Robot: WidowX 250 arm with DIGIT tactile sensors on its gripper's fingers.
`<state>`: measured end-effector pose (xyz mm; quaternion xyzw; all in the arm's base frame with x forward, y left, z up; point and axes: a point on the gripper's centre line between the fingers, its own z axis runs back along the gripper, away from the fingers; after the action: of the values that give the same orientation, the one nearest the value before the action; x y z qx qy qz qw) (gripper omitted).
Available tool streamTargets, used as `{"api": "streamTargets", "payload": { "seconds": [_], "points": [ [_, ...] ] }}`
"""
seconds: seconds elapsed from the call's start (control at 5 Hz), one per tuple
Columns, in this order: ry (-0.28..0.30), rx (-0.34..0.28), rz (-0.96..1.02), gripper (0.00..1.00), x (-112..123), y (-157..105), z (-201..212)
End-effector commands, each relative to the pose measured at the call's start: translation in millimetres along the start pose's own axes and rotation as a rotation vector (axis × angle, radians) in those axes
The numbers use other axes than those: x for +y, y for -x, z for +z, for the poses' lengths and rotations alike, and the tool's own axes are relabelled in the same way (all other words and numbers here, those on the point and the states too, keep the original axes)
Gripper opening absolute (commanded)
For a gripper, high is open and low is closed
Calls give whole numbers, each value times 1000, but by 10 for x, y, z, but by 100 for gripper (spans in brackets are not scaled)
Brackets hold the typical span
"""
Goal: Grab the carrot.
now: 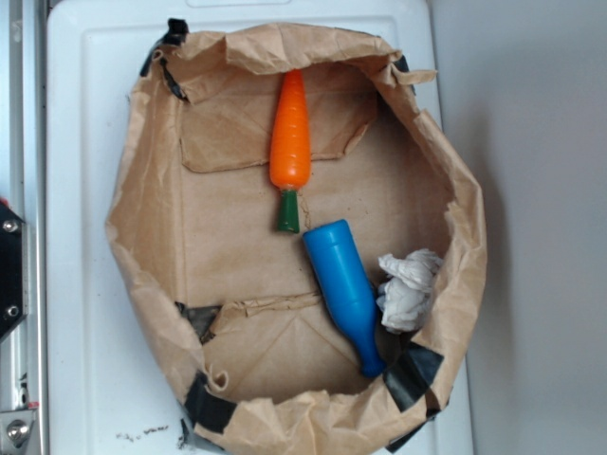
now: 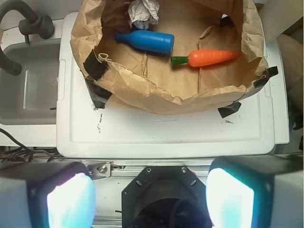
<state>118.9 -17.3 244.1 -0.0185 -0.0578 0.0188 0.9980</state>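
The orange carrot [image 1: 290,133] with its dark green stem lies on the floor of an opened brown paper bag [image 1: 142,237], stem pointing toward the blue bottle. In the wrist view the carrot [image 2: 211,58] lies across the bag's right half, well above the fingers. My gripper [image 2: 151,197] is open, its two glowing pads far apart at the bottom of that view, with nothing between them. It hangs over the robot's base, outside the bag and short of the white lid's near edge. The gripper does not show in the exterior view.
A blue plastic bottle [image 1: 343,289] lies just beside the carrot's stem, with crumpled white paper [image 1: 410,287] against it. The bag's raised walls [image 2: 156,92] ring everything, taped to a white lid [image 2: 161,135]. A grey sink [image 2: 28,85] sits to the left.
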Motion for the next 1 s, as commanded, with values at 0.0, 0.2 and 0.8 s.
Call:
{"api": "streamTargets", "payload": {
  "seconds": [0.0,0.2,0.8],
  "points": [
    [0,0,0,100,0,0,0],
    [43,1,32,100,39,-5,18],
    [9,-11,131,100,433,-540,-137]
  ]
}}
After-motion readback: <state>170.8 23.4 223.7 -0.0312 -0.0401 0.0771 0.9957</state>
